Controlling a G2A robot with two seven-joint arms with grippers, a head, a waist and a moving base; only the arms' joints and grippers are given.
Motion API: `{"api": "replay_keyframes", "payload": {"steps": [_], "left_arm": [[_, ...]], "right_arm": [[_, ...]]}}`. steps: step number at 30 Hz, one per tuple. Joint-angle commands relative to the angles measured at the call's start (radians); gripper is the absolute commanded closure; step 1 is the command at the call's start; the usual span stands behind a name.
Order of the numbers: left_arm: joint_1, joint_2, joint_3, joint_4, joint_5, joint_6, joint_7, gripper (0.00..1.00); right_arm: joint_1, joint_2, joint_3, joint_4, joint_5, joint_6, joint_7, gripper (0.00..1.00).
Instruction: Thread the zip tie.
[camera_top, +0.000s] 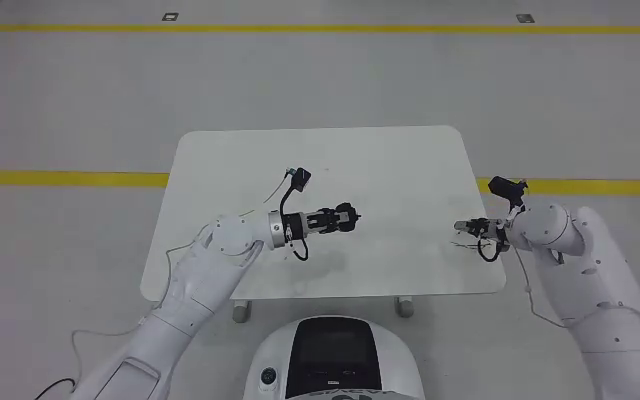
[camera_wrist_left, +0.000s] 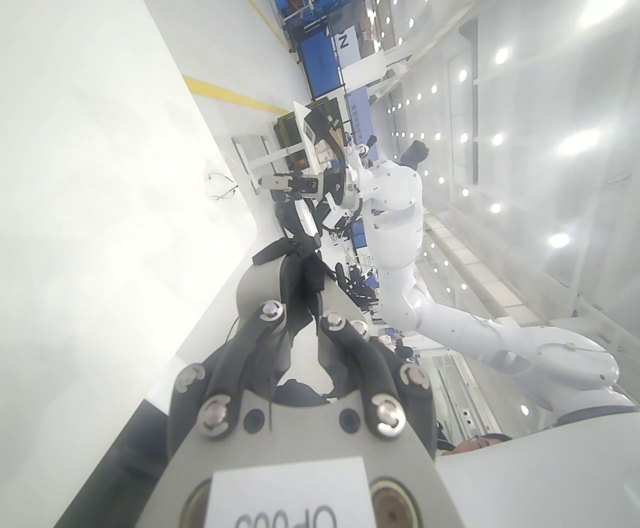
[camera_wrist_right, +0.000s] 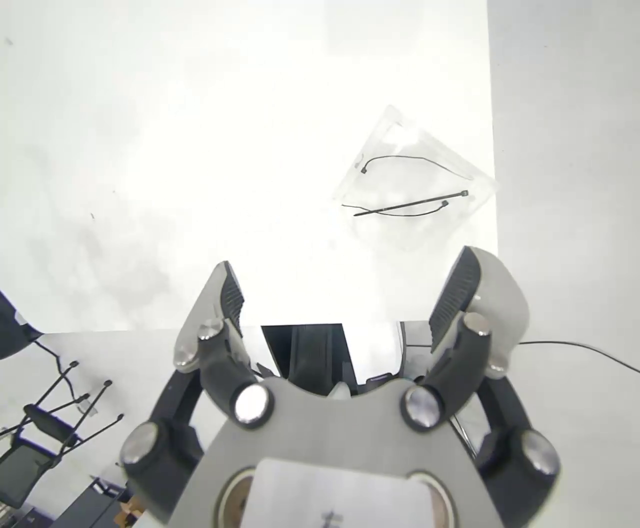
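Lying loose on a clear tray (camera_wrist_right: 395, 114) near the right edge of the table (camera_top: 380, 160), three black zip ties (camera_wrist_right: 415, 202) rest untouched, two of them crossing. The right gripper (camera_wrist_right: 347, 260) hovers just beside them, fingers spread wide and holding nothing. The left gripper (camera_top: 352, 215) hangs over the table's middle, well apart, fingers pressed together.

desk (camera_top: 400, 160): showing plain white
zip ties (camera_wrist_right: 410, 204): showing black
floor (camera_top: 300, 80): showing pale grey, carrying yellow stripes
right gripper (camera_wrist_right: 347, 260) pads (camera_wrist_right: 452, 292): showing black ribbing
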Motion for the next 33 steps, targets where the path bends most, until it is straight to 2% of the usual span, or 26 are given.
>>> {"api": "replay_keyframes", "payload": {"steps": [1, 4, 6, 8, 13, 18, 28, 31, 33], "left_arm": [[0.0, 0.0, 0.0, 0.0, 0.0, 0.0, 0.0, 1.0], [0.0, 0.0, 0.0, 0.0, 0.0, 0.0, 0.0, 1.0], [0.0, 0.0, 0.0, 0.0, 0.0, 0.0, 0.0, 1.0], [0.0, 0.0, 0.0, 0.0, 0.0, 0.0, 0.0, 1.0], [0.0, 0.0, 0.0, 0.0, 0.0, 0.0, 0.0, 1.0], [0.0, 0.0, 0.0, 0.0, 0.0, 0.0, 0.0, 1.0], [0.0, 0.0, 0.0, 0.0, 0.0, 0.0, 0.0, 1.0], [0.0, 0.0, 0.0, 0.0, 0.0, 0.0, 0.0, 1.0], [0.0, 0.0, 0.0, 0.0, 0.0, 0.0, 0.0, 1.0]], "right_arm": [[-0.007, -0.001, 0.0, 0.008, 0.016, -0.038, -0.03, 0.0], [-0.003, 0.007, 0.011, 0.019, 0.005, -0.164, -0.022, 0.0], [0.001, 0.015, 0.01, 0.018, -0.043, -0.253, 0.001, 0.0], [0.004, 0.021, 0.014, 0.021, -0.065, -0.319, 0.027, 0.0], [0.013, 0.031, 0.015, 0.018, -0.101, -0.427, 0.078, 0.0], [0.012, 0.035, -0.023, -0.005, -0.151, -0.503, 0.098, 0.0], [0.011, 0.034, -0.024, -0.007, -0.152, -0.508, 0.089, 0.0], [0.003, 0.039, -0.034, -0.013, -0.226, -0.561, 0.036, 0.0], [-0.005, 0.042, -0.03, -0.012, -0.232, -0.606, 0.016, 0.0]]}}
